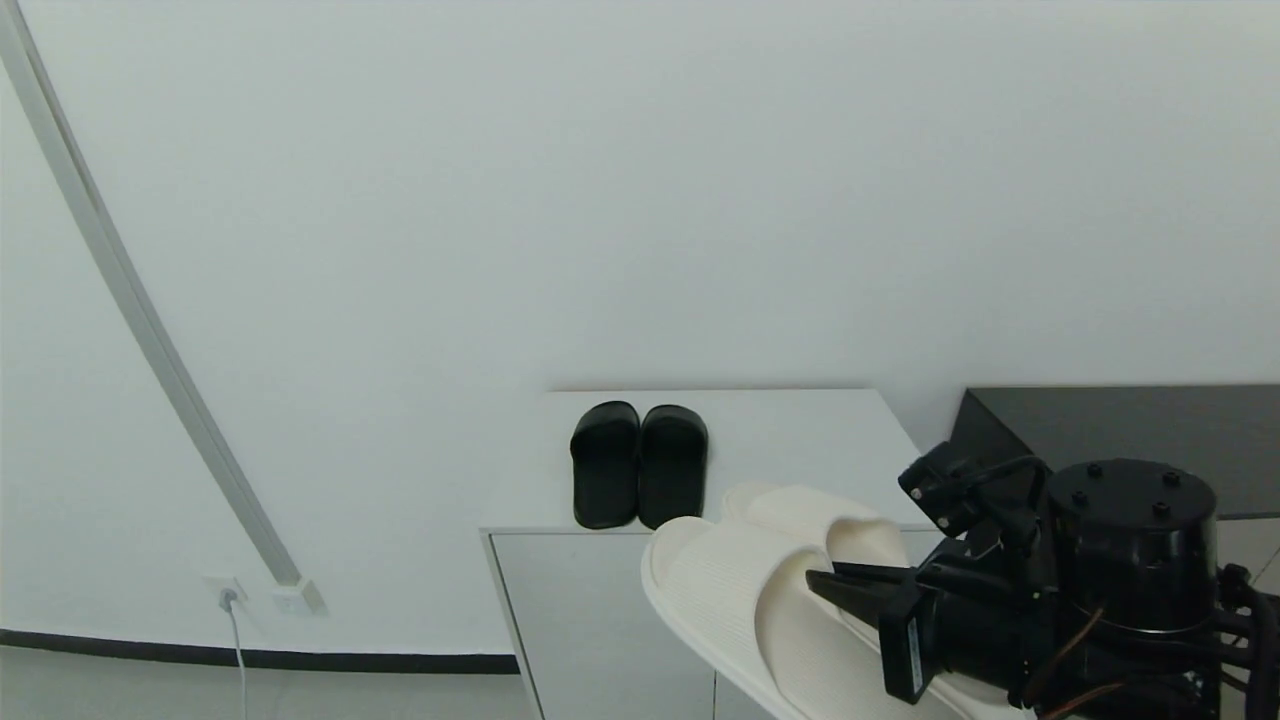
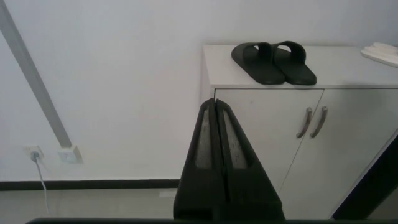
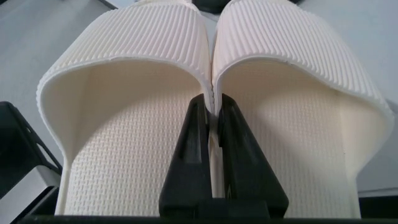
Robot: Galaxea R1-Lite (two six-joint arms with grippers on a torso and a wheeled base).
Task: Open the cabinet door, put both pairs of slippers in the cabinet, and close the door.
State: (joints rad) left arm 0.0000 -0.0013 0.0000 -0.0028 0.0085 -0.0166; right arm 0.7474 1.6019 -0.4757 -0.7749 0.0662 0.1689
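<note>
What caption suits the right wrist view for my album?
Jaws shut on a pair of white slippers, pinching their inner edges together.

No legible text, numbers or signs. Pale sticker (image 1: 915, 645) on right gripper (image 1: 822, 586) body: print too small to read.

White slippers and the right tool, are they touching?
Touching. Right wrist view: the right tool pinches the white slippers by their adjoining inner edges.
</note>
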